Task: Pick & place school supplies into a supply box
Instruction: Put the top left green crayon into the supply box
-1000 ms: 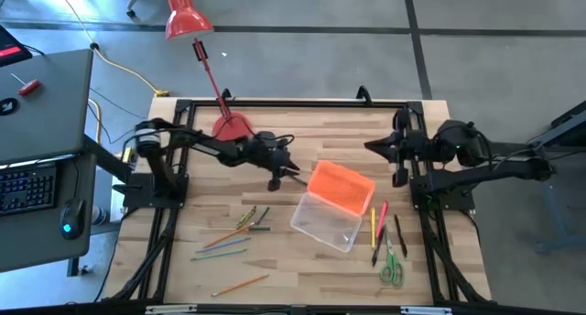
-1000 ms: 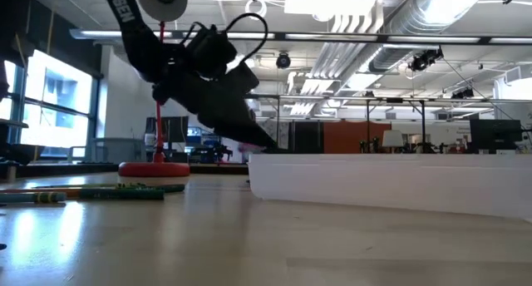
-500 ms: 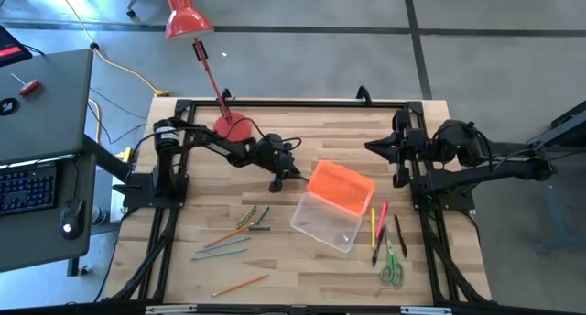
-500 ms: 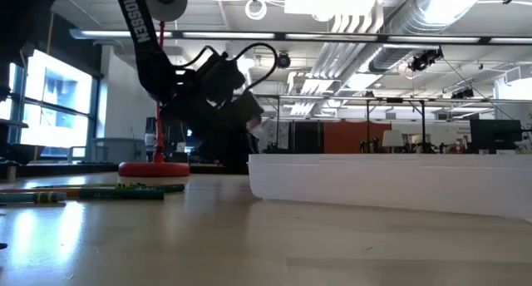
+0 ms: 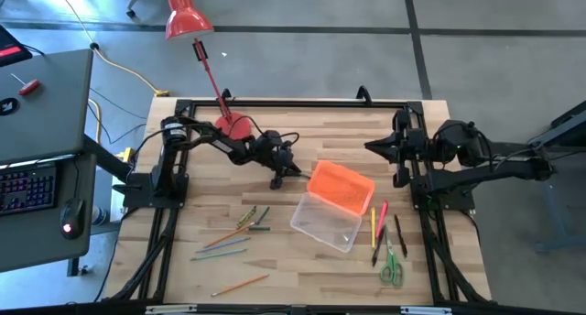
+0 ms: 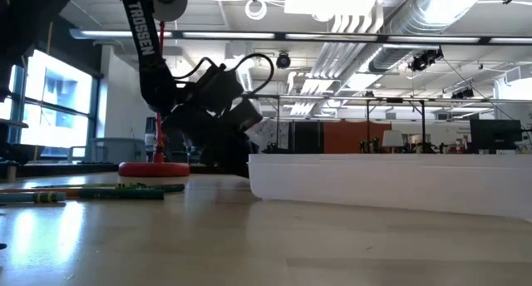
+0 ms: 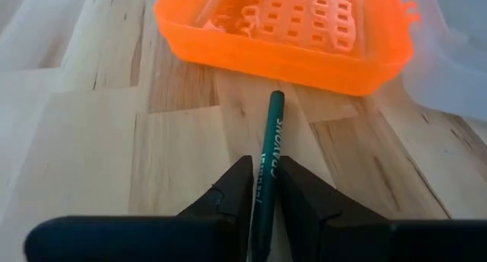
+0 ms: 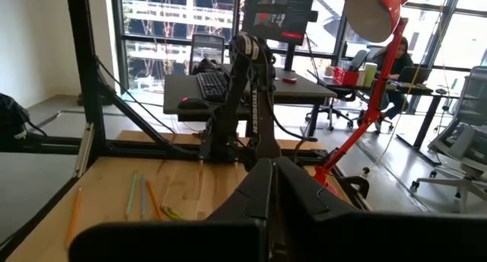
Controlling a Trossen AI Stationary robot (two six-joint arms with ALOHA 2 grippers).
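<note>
Left gripper (image 5: 278,176) is sitting low at mid-desk just beside the orange lid (image 5: 341,187), fingers (image 7: 228,197) pinching a dark green pencil (image 7: 268,170) whose tip is pointing at the lid, close to it. Clear box (image 5: 326,222) is lying against the lid, toward the front edge. Loose pencils (image 5: 233,242) are lying front-left; pens and scissors (image 5: 391,267) front-right. Right gripper (image 5: 400,159) is idling at the right edge, fingers closed with nothing between them.

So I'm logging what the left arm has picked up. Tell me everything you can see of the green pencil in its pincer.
The green pencil is thin, dark green, with pale lettering along its shaft. The left pincer is shut on it, gripping its near part. It lies low over the wooden table, its free end pointing at the orange lid and stopping just short of it.
</note>
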